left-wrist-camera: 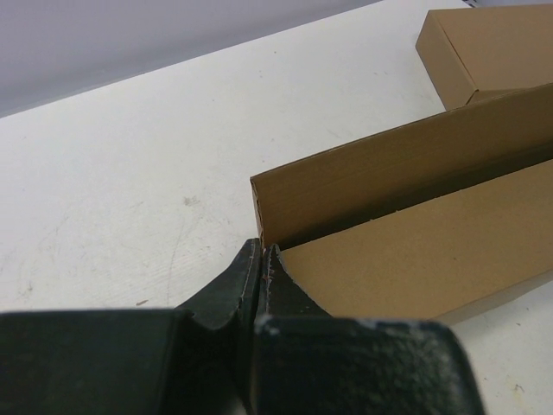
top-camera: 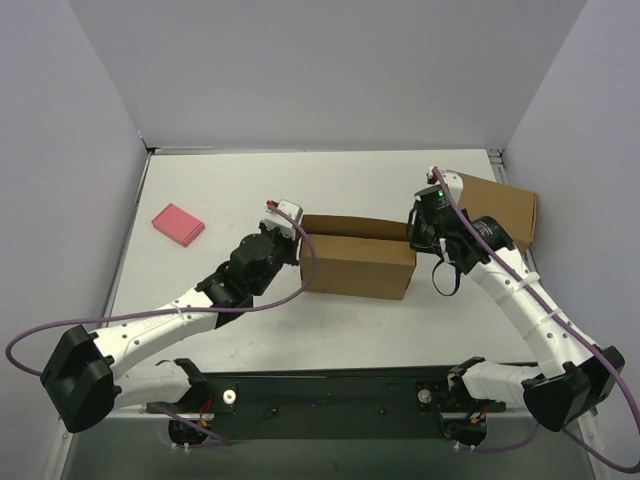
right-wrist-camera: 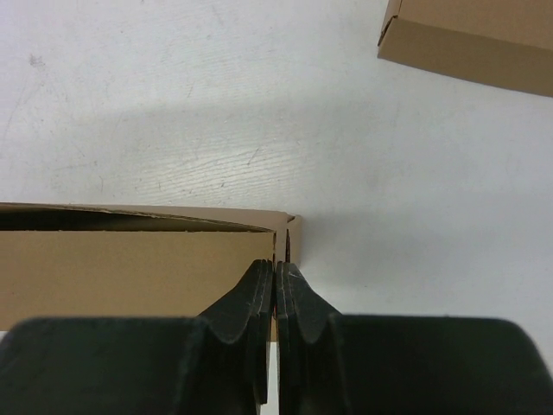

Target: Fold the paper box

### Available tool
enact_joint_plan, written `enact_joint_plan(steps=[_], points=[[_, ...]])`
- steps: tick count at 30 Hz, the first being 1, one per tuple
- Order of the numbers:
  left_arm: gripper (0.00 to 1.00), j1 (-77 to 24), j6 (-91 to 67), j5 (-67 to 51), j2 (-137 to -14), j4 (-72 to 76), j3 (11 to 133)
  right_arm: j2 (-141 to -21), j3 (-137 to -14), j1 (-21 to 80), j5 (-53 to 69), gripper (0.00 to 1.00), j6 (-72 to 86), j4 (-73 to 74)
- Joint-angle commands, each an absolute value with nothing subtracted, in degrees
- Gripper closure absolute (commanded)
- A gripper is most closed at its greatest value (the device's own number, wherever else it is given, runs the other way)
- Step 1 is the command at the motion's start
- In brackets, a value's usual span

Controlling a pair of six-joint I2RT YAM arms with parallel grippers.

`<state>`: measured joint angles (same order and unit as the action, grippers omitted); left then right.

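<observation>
While both hands stay off any clear grip, go slow. Box (top-camera: pixel 355 262) lies mid-surface (top-camera: pixel 350 190): oblong, long walls up, top slot open. L hand (left-wrist-camera: pixel 261 255) pinched shut, tips at left end corner. R hand (right-wrist-camera: pixel 276 266) pinched shut, tips at right end edge. Can't tell if either nips thin card. Prob. step: squaring end walls. Press both ends evenly, else box skids/skews. Keep R arm off 2nd box (top-camera: pixel 505 210) behind.

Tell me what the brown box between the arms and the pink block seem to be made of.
The paper box: thin brown cardboard, matte, with raw cut edges. The pink block: flat, uniformly pink, perhaps foam or plastic; too small to tell.
</observation>
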<state>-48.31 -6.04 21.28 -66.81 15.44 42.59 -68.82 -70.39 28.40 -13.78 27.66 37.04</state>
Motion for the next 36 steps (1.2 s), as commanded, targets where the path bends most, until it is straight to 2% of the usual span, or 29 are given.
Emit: enact_joint_plan(steps=[1, 23, 36], points=[[1.0, -52.0, -5.1, 17.5, -68.1, 17.1, 41.9, -67.9, -71.4, 28.7, -5.1, 1.0, 30.5, 30.2], [1.0, -49.7, -14.8, 12.1, -70.6, 5.2, 52.2, -59.8, -59.2, 31.9, -11.2, 1.0, 24.8, 30.4], [1.0, -47.8, -22.0, 8.9, -72.7, 3.5, 51.9, -59.8, -58.1, 33.0, -12.5, 1.0, 25.2, 30.2]])
